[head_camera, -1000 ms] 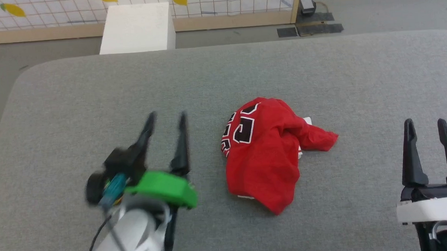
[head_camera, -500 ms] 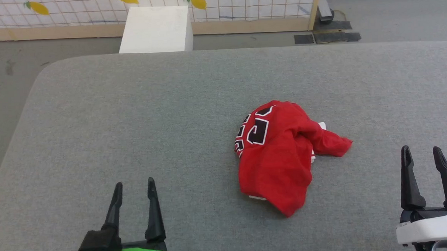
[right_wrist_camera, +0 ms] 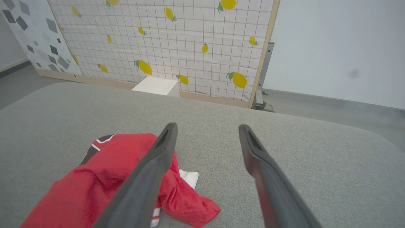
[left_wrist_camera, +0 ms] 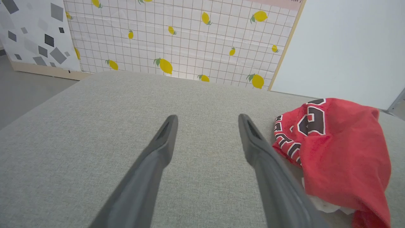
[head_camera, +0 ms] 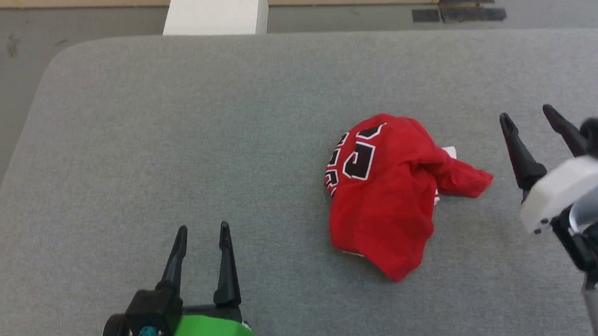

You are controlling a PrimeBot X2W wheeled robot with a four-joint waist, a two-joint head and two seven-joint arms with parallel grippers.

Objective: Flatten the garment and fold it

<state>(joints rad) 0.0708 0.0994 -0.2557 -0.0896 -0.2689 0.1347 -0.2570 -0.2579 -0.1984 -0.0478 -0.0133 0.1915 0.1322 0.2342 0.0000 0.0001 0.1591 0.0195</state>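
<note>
Once lower, right pincer [head_camera: 525,112] near garment [head_camera: 382,199].

Head camera looked steeply down on the table [head_camera: 173,118]. Both wrist cameras sat low, facing the far screen [left_wrist_camera: 190,41]. All shared the shirt [head_camera: 382,199] between left gripper [head_camera: 203,227] and right gripper [head_camera: 525,111].

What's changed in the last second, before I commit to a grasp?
The left gripper pulled back toward the robot, away from the garment. The right gripper came forward and tilted, and is now beside the garment's right-hand flap. The head view itself also shifted. Nothing was grasped: both grippers stay open and empty, and the garment lies in the same crumpled heap on the grey table.
</note>
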